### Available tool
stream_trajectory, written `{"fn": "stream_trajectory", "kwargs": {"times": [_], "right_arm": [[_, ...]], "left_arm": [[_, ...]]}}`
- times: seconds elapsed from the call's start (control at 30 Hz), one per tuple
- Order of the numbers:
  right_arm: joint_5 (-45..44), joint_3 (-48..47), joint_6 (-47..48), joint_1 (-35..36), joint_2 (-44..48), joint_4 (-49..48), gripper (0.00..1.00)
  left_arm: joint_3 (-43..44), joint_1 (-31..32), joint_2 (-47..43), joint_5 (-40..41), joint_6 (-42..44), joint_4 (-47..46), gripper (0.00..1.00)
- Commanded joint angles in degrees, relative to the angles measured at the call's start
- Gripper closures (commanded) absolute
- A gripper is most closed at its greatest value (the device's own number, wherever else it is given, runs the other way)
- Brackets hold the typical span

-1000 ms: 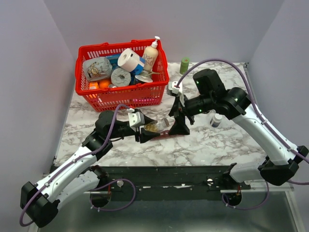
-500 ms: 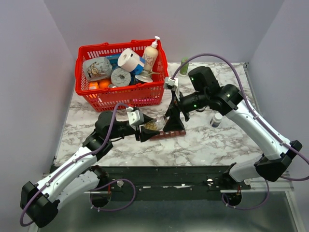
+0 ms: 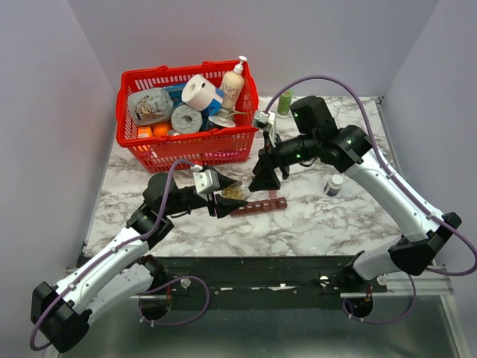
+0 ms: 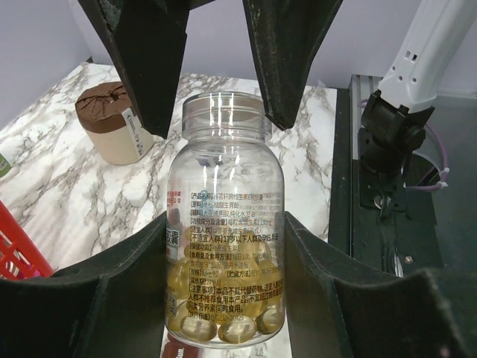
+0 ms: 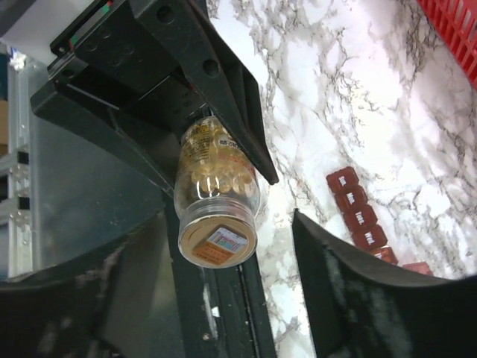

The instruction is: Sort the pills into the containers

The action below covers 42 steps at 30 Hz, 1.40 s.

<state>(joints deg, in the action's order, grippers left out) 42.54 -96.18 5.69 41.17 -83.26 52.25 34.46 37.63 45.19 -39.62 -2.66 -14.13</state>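
My left gripper [image 3: 226, 195] [image 4: 226, 224] is shut on a clear bottle [image 4: 226, 216] lying roughly level above the table, its cap [image 5: 218, 237] pointing right. The pills [image 4: 223, 302] [image 5: 216, 175] are yellowish capsules heaped inside that bottle. My right gripper [image 3: 266, 177] [image 5: 229, 224] is open, its fingers [image 4: 141, 60] standing on either side of the cap with gaps on both sides. The containers [image 3: 259, 206] [image 5: 363, 215] are a maroon strip of joined lidded compartments, flat on the marble just under and right of the bottle.
A red basket [image 3: 130, 142] full of household items stands at the back left. A green cylinder [image 3: 285, 102] stands behind the right arm. A small white-capped bottle [image 3: 334, 184] sits to the right of the strip. The table's near edge is a dark rail [image 3: 261, 272].
My right gripper has moved slightly left to the bottle's cap, and its jaws have narrowed. The left gripper and bottle have stayed almost still.
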Motion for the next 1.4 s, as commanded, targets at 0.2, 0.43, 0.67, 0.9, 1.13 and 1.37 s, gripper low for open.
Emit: {"fn": "stream_trajectory", "kwargs": {"times": [0.2,0.43,0.67,0.9,1.13,1.37], "right_arm": [[3.1,0.1,-0.4,-0.2,0.4,-0.7,0.18],[2.5,0.0,-0.2,-0.2,-0.3,-0.6,0.19],[4.1,-1.2,0.7,-0.2,-1.0,-0.5,0.49],[10.1,-5.1,10.0,0.0,-1.2,1.5,0.87],[10.2,-1.6,29.9,4.7,4.2,-1.4,0.93],[1.2,2.3,54.1,11.5,6.7,0.3,0.94]], "left_arm": [[1.5,0.3,0.3,0.9,0.0,-3.8,1.0],[1.3,0.3,0.2,1.6,-1.2,-5.7,1.0],[0.3,0.3,-0.3,1.9,-2.1,-6.8,1.0],[0.2,0.3,0.3,-1.3,-0.9,-5.2,1.0],[2.1,0.3,2.4,-6.2,0.5,-1.1,1.0],[2.6,0.3,4.0,-8.7,0.3,-1.8,1.0]]}}
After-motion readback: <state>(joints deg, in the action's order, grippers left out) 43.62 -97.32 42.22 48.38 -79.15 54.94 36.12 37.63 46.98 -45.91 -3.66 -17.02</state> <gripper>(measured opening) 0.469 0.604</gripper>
